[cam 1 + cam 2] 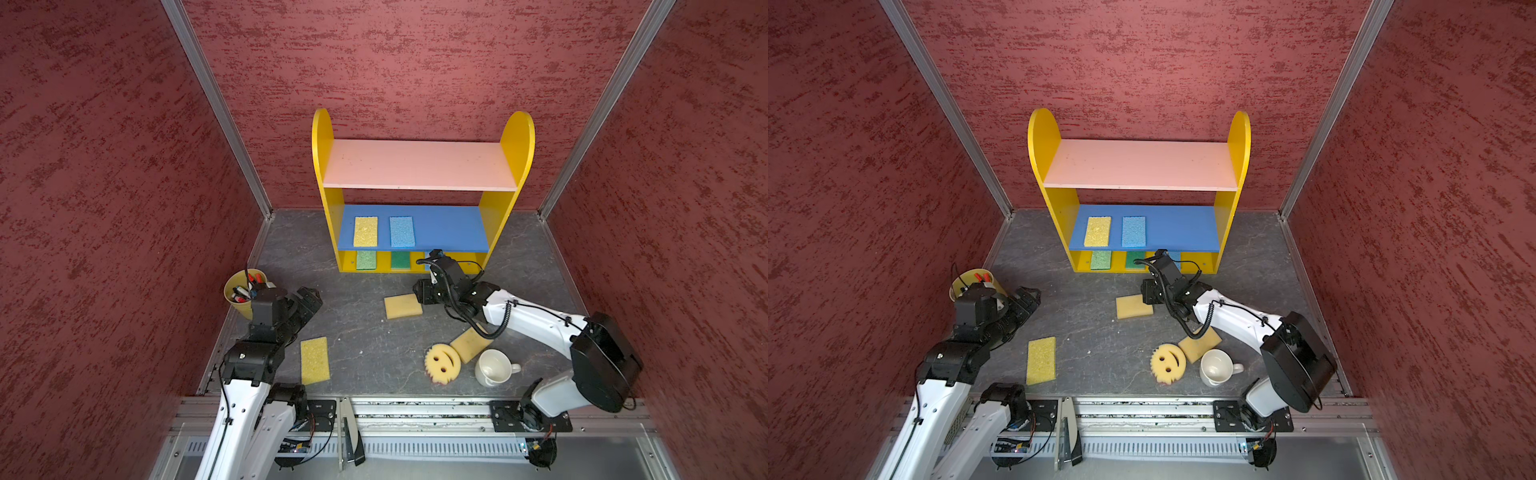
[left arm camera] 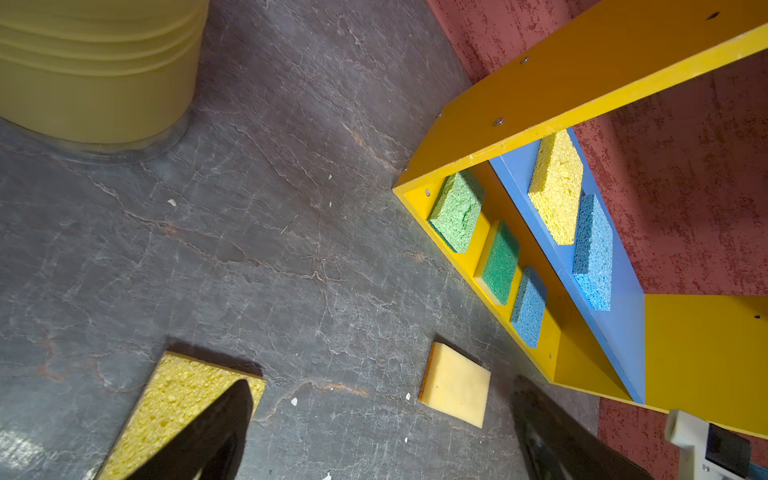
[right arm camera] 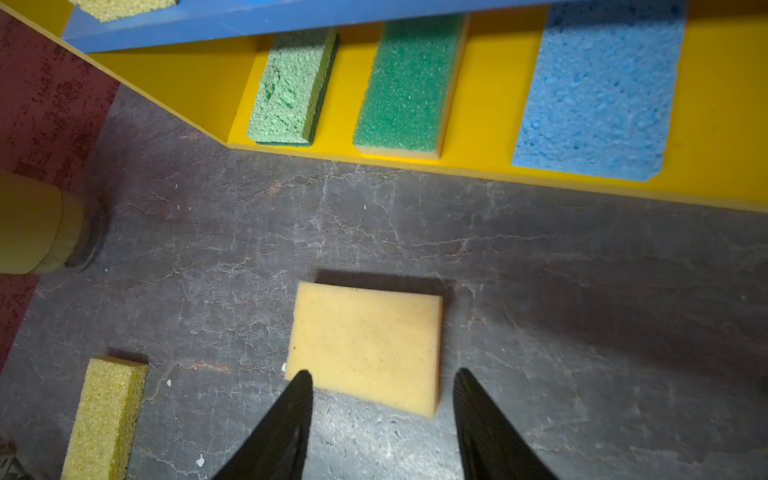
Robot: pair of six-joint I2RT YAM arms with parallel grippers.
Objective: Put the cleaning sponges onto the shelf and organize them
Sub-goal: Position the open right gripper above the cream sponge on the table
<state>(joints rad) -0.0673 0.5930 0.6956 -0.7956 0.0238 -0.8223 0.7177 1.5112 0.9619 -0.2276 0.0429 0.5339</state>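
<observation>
Right gripper [image 3: 382,380] was open, jaws spread, nothing held. In the right wrist view its tips sat at the near edge of the tan sponge [image 3: 368,345], one tip overlapping a corner; contact unclear. That sponge lay flat on the grey floor [image 1: 365,332], near the front of the shelf [image 1: 490,224].

The shelf stood against the back wall. On its yellow base [image 3: 490,104], in a row and apart from each other, lay a light green sponge [image 3: 291,87], a dark green sponge [image 3: 409,87] and a lower blue sponge [image 3: 594,95]. On the blue middle board [image 1: 449,228], a small yellow sponge [image 1: 365,231] lay beside an upper blue sponge [image 1: 402,231], not touching, both toward the left end.

Left gripper [image 2: 382,384] was wide open too, empty, beside the yellow marker cup [image 1: 241,293]. A long yellow sponge [image 1: 315,360] lay flat on the floor near it.

By the right arm, the smiley sponge [image 1: 443,362] touched a second tan sponge [image 1: 467,343], and a white mug [image 1: 494,368] stood just beside both.
</observation>
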